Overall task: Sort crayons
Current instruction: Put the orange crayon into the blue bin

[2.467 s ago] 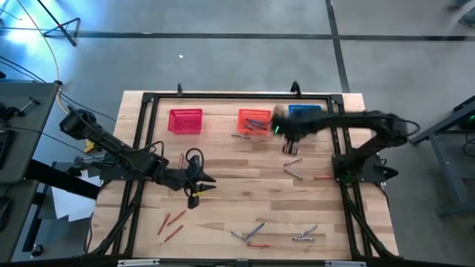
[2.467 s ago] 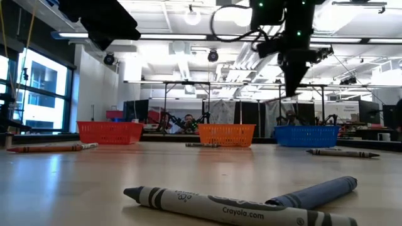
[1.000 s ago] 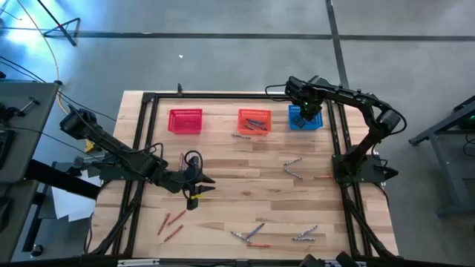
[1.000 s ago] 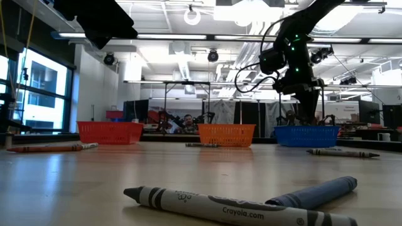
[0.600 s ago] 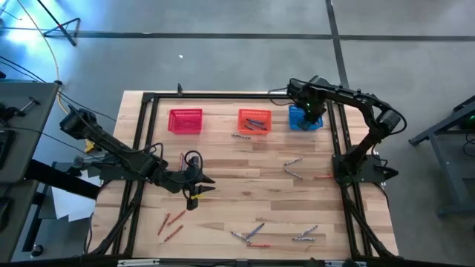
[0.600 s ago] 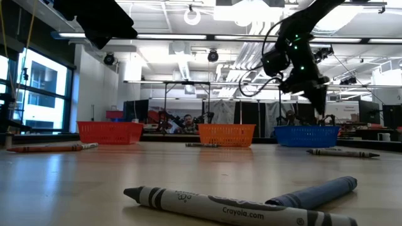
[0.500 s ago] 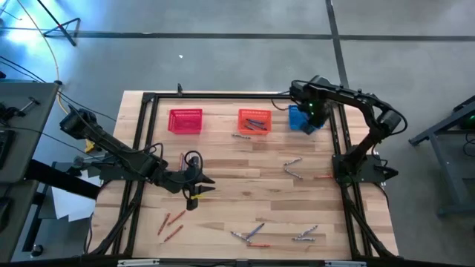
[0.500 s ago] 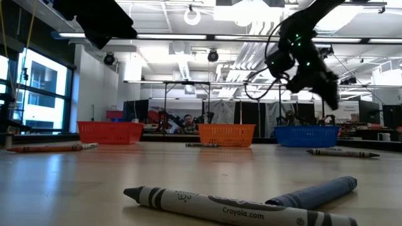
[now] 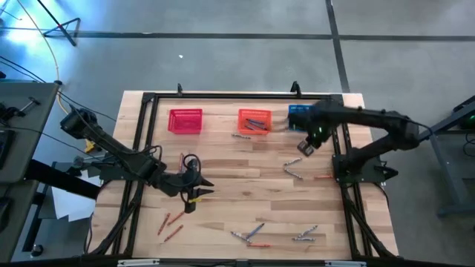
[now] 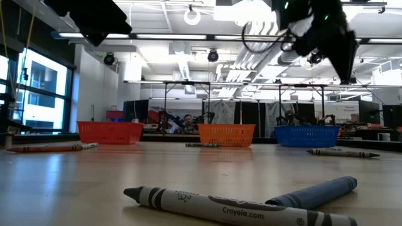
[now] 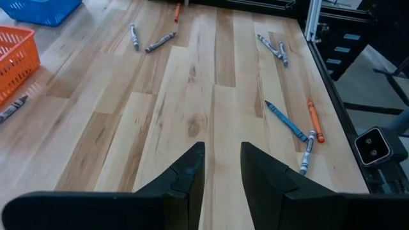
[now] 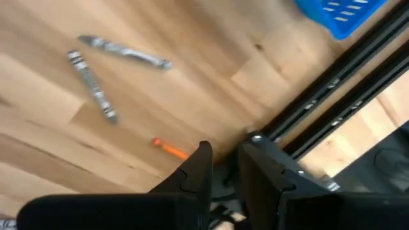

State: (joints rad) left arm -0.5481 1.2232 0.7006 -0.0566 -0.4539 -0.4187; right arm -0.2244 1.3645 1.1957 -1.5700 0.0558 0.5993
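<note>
- Right gripper (image 9: 304,147): positioned over the far right part of the desk (image 9: 245,193), just in front of the blue basket (image 9: 299,111). In its wrist view the fingers (image 12: 192,176) stand a narrow gap apart with nothing between them; it holds and touches nothing.
- Left gripper (image 9: 194,194): positioned above the left-centre of the desk. In its wrist view the fingers (image 11: 185,172) are parted by a narrow gap, empty, clear of the wood.
- Crayons, right side: two grey crayons (image 9: 292,166) lie close together at an angle, with one orange crayon (image 9: 322,176) just to their right, beside the dark frame rail (image 9: 335,148). The right wrist view shows the same two grey sticks (image 12: 96,86) and the orange one (image 12: 167,149).
- Crayons, near edge: a loose cluster (image 9: 251,234) of grey, blue and orange sticks, and a second small grey group (image 9: 305,236) to its right. The low view shows a grey crayon (image 10: 213,204) with a bluish one lying across it.
- Crayons, near left: several red-orange sticks (image 9: 171,225) lying close together.
- One grey crayon (image 9: 243,136) lies just in front of the orange basket (image 9: 254,121), which already contains several sticks.
- Red basket (image 9: 185,121): far left; contents cannot be made out.
</note>
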